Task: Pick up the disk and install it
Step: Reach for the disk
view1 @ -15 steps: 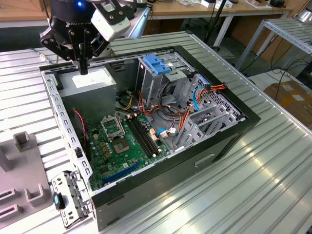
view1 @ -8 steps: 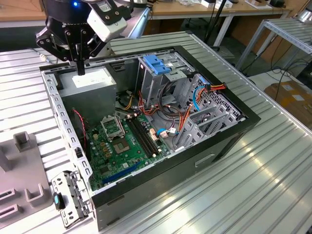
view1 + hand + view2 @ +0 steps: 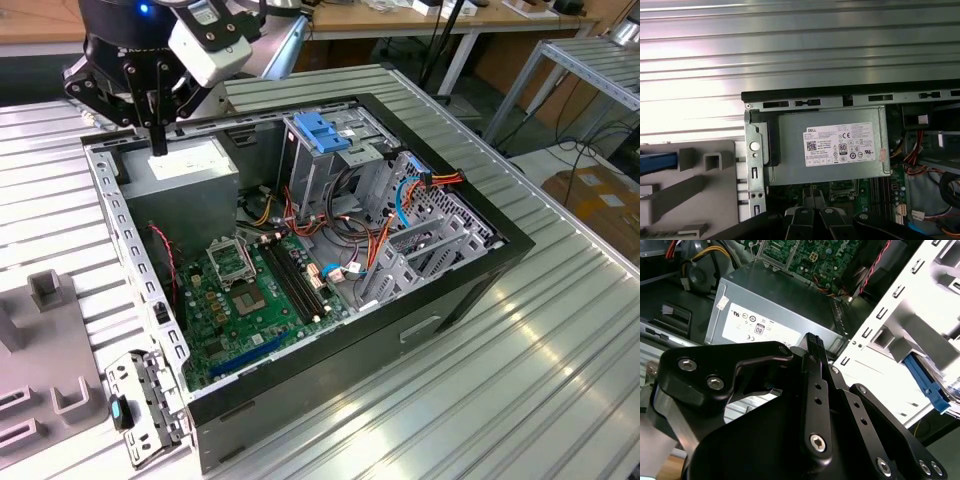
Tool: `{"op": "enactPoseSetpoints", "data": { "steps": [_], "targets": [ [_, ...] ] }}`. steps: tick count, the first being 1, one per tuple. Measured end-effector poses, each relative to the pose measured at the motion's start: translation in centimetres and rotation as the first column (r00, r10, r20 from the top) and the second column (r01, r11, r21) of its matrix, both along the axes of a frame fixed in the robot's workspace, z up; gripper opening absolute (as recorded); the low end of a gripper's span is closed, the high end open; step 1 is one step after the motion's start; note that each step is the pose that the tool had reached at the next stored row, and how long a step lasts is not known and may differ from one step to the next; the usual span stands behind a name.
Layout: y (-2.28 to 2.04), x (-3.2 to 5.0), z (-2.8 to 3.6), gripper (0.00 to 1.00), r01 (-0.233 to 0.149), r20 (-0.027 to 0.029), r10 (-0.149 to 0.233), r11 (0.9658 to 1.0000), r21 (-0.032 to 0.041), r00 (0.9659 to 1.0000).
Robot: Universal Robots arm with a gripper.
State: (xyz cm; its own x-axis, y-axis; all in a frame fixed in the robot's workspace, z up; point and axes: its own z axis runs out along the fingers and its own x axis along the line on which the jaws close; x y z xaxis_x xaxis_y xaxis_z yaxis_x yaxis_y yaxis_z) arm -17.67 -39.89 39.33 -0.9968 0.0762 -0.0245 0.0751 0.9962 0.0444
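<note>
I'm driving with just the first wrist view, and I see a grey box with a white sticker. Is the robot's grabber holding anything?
Observer: No. In the exterior view the gripper has its jaws shut with nothing between them.
Operator: Where is it over the grey box?
Observer: Its tip hangs at the top of the power-supply box, by the edge of the white sticker. I cannot tell whether it touches.
Operator: What's next to the box?
Observer: A metal cage with a blue latch on top stands on the exterior view's right of the box.
</note>
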Motion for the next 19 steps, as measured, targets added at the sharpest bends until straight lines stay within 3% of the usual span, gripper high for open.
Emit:
{"op": "enactPoseSetpoints", "data": {
  "steps": [19],
  "targets": [
    [0.0,-1.59,0.0,0.11,0.0,0.0,0.0,1.0,0.0,1.0]
  ]
}}
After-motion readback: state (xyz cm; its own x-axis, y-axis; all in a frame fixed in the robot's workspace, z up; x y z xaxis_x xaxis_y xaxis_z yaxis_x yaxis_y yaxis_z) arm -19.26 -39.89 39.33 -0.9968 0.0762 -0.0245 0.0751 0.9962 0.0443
